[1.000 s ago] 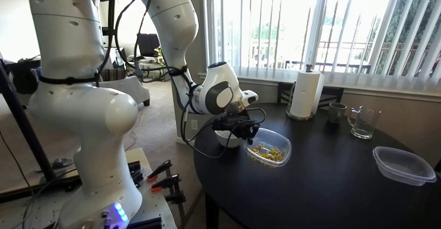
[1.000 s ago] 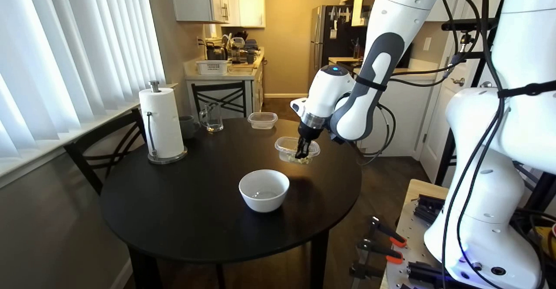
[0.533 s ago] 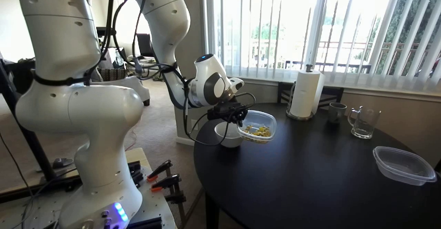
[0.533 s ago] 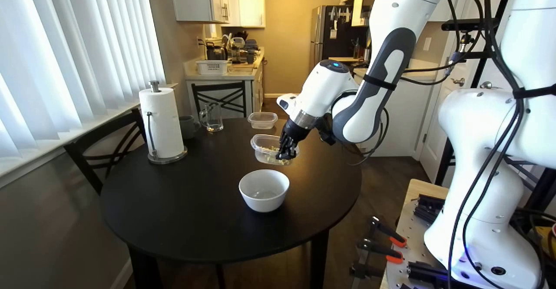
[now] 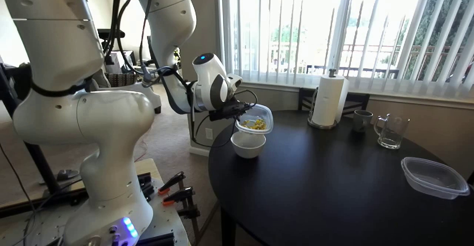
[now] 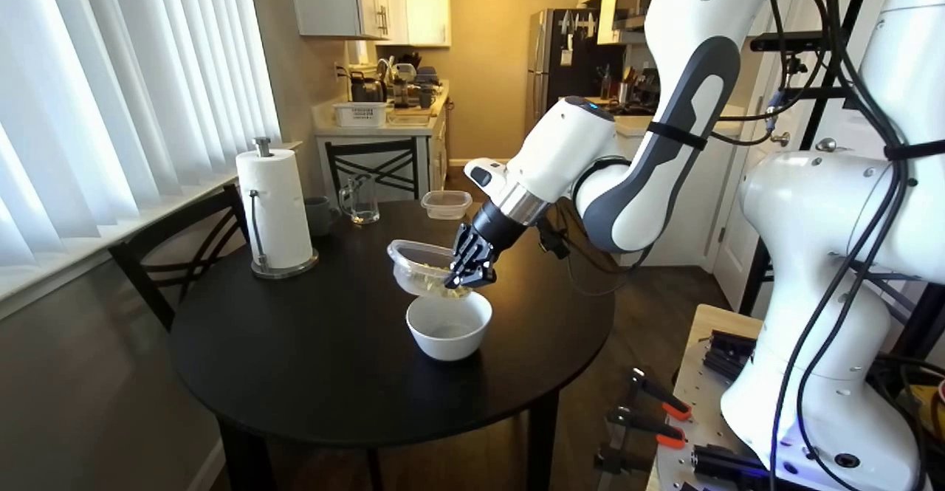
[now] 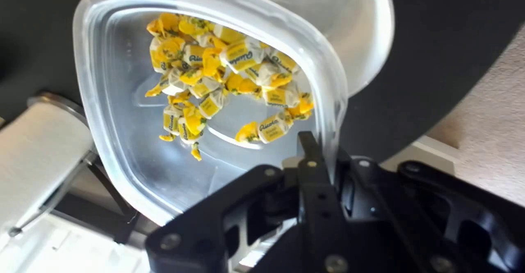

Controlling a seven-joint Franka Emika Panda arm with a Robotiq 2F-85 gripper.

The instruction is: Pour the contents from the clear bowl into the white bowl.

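Nearest in an exterior view, the white bowl [image 6: 449, 340] stands toward the worktop's [image 6: 295, 373] front-right edge; above its far rim the tool [image 7: 327, 152] clamps the tilted clear bowl [image 6: 416, 266], yellow-wrapped sweets [image 7: 243, 55] inside; by the far edge, a container [image 6: 447, 209].

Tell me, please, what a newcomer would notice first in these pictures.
Probably the yellow wrapped candies lying in the clear bowl, large in the wrist view. The gripper holds that bowl by its rim, tilted, close to the white bowl. The tall paper roll on the black table, near the blinds in both exterior views, may come next.
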